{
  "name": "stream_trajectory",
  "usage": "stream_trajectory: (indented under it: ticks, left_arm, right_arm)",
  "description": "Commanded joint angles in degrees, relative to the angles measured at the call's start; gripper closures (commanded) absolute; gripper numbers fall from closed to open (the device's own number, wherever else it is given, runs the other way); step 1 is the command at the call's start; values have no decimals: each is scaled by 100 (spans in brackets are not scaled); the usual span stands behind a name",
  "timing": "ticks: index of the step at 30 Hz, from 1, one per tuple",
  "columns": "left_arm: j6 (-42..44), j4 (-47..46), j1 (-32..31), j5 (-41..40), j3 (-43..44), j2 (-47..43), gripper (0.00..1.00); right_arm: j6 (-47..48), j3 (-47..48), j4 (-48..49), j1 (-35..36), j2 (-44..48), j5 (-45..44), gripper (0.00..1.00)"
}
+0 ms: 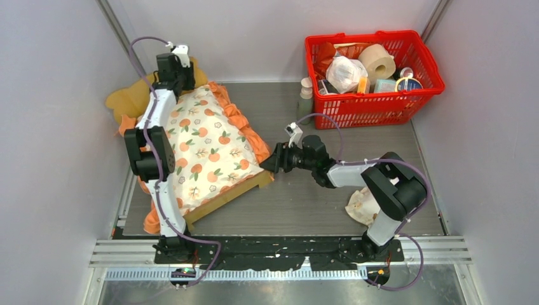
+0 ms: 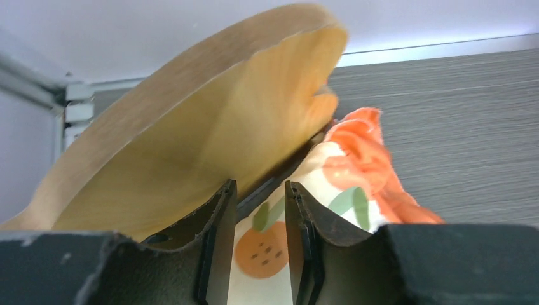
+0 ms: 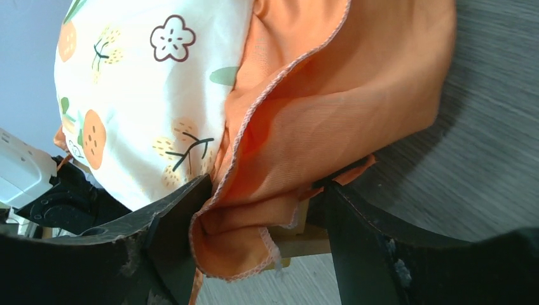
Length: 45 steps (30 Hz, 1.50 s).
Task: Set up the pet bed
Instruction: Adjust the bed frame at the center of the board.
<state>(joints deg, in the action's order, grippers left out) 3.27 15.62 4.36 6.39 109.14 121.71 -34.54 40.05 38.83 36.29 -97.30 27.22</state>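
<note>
Right, the pet bed (image 1: 229, 198) sits on the left half of the counter (image 1: 299, 203), set at an angle. Its scalloped headboard (image 2: 191, 140) is at the far left and its foot rail points near and right. The cream orange-print cushion (image 1: 203, 146) lies across it, covering the base.

Over on the left, the arm is stretched far, up to the headboard end. The left pincer (image 2: 257, 190) is nosed in just where the cushion meets the wood. Its jaws stand close together with only a narrow slot between them, and printed cloth shows through that slot. Whether they have actually caught the cushion, I cannot tell.

Now the right side: the right pincer (image 3: 267, 187) is in at the right corner of the foot rail, low to the counter. Its jaws stand wide. The cushion's orange ruffle (image 3: 356, 95) is bunched between them, and the pale corner of the wooden frame peeks out beneath. The cloth brushes the inner face of one of the fingers (image 3: 168, 241), but it hangs loose, so no squeeze shows.

Elsewhere, the red basket (image 1: 368, 108) stands at the far right, full of odds and ends. The small spotted pillow (image 1: 362, 204) lies near right, beside the right arm's base.
</note>
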Motion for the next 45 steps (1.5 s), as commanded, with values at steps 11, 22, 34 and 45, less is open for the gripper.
stream_trajectory:
  ticks: [11, 22, 34, 45]
  left_arm:
    - [-874, 388, -274, -1643, -2369, -3836, 46]
    - [-1778, 1105, 854, -2554, -1792, -3586, 34]
    - [742, 857, 874, -1129, 405, -1396, 29]
    - [1623, 1474, 923, 1751, 1556, -173, 39]
  right_arm:
    - [618, 415, -1317, 412, 1277, -767, 25]
    - [1511, 673, -2954, 352, 2395, -1796, 23]
    - [2198, 404, -2789, 352, 3139, -1692, 22]
    - [2374, 766, -2770, 352, 2398, -1575, 22]
